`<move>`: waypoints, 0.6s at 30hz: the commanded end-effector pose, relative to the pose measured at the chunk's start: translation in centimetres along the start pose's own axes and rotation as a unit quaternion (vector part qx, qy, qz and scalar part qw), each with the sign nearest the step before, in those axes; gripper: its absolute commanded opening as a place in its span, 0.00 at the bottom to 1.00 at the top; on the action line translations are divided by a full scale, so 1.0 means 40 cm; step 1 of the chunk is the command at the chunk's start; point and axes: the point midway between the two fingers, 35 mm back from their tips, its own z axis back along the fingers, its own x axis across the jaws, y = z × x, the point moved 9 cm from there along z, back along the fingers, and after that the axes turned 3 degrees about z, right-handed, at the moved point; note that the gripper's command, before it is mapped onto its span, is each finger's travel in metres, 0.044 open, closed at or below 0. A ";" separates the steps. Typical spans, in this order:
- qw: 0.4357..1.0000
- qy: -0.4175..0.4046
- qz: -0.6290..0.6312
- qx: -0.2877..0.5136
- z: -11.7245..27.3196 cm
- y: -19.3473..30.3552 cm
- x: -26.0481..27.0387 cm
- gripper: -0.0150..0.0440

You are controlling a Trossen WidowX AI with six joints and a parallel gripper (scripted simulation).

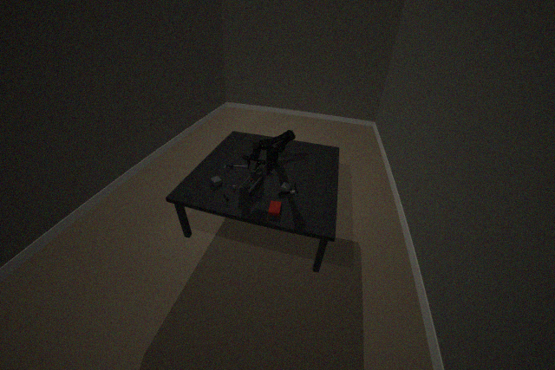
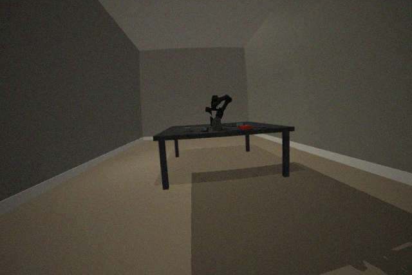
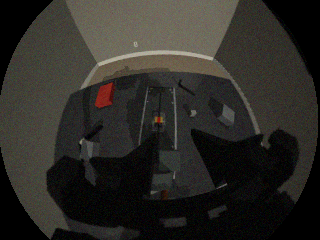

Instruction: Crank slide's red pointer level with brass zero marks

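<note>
The machine (image 1: 256,184) (image 3: 175,120) stands mid-table with two pale rails in the wrist view. Between the rails is the slide (image 3: 158,127), with a small red patch and yellow beside it. The red pointer and brass marks are too small and dim to tell apart, so I cannot tell if they are level. A grey block-like part (image 3: 169,160) is at the machine's near end, with a small orange-brown knob (image 3: 164,194) below it, possibly the crank's handle. My gripper (image 3: 174,134) is open, its dark fingers apart above the near end, with nothing seen held between them.
A red block (image 1: 274,207) (image 2: 244,127) (image 3: 105,96) lies on the table. A grey block (image 1: 216,180) (image 3: 225,115) and a small pale piece (image 3: 193,113) lie right of the rails in the wrist view. Another grey block (image 3: 89,149) lies left, near the left finger.
</note>
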 end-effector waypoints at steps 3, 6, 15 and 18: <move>1.000 0.000 0.000 0.000 0.000 0.000 0.000 0.42; 1.000 0.000 0.000 0.000 0.000 0.000 0.000 0.29; 1.000 0.000 0.000 0.000 0.000 0.000 0.000 0.25; 1.000 0.000 0.000 0.000 0.000 0.000 0.000 0.25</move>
